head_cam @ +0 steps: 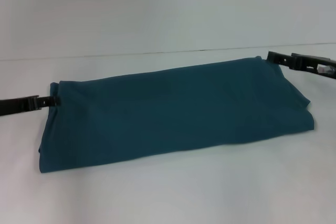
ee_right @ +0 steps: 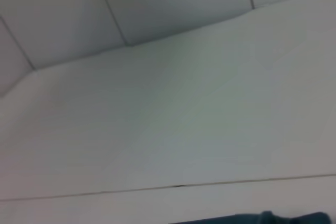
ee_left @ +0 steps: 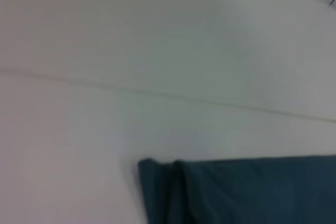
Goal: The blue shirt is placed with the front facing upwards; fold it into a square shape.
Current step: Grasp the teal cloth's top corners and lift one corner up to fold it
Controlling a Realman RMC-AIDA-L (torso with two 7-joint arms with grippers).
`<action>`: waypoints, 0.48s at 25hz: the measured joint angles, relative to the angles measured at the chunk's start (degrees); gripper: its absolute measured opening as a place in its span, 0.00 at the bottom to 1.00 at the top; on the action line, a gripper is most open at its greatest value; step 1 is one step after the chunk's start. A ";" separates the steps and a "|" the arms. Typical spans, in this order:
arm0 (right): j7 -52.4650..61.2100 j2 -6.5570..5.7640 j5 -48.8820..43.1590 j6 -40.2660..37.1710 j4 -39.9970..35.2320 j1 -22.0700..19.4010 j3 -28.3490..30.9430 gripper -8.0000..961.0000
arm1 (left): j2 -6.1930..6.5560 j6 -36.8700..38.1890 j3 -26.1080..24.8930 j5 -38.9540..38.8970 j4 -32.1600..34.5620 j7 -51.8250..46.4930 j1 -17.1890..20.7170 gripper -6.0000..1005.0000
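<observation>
Nearest item: bench (head_cam: 168,192), bare white surface in front of the shirt (head_cam: 173,111).
Shirt position: lies mid-bench as a long, narrow folded band running left to right; plain side up, no lettering visible.
Left hand (head_cam: 52,100): at the band's left end, touching the far corner; open at the cloth edge.
Right hand (head_cam: 273,57): at the band's far right corner; whether it is spread or pinching cannot be told.
Step in hand: judged mid-fold; lengthwise folds done, band not yet square.
Next move: likely calls for carrying one end over the other, edges aligned.
Count: one shirt, two hands, one bench.
</observation>
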 joint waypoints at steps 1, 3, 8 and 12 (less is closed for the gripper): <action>-0.36 -0.05 0.99 -0.90 -0.07 -0.71 0.06 0.85 | 0.03 0.02 0.11 1.58 -0.02 -1.06 -0.19 0.67; -0.72 -0.08 1.94 -2.08 -0.07 -1.59 0.09 0.86 | -0.08 -0.11 0.19 4.00 -0.15 -2.31 -0.68 0.70; -1.11 -0.02 2.00 -2.79 0.44 -2.04 -0.24 0.86 | -1.03 -0.70 0.25 7.01 -0.08 -2.83 -1.25 0.71; -1.13 0.10 1.99 -2.93 0.62 -2.06 -0.55 0.86 | -1.19 -0.84 0.26 8.14 -0.27 -2.85 -1.25 0.71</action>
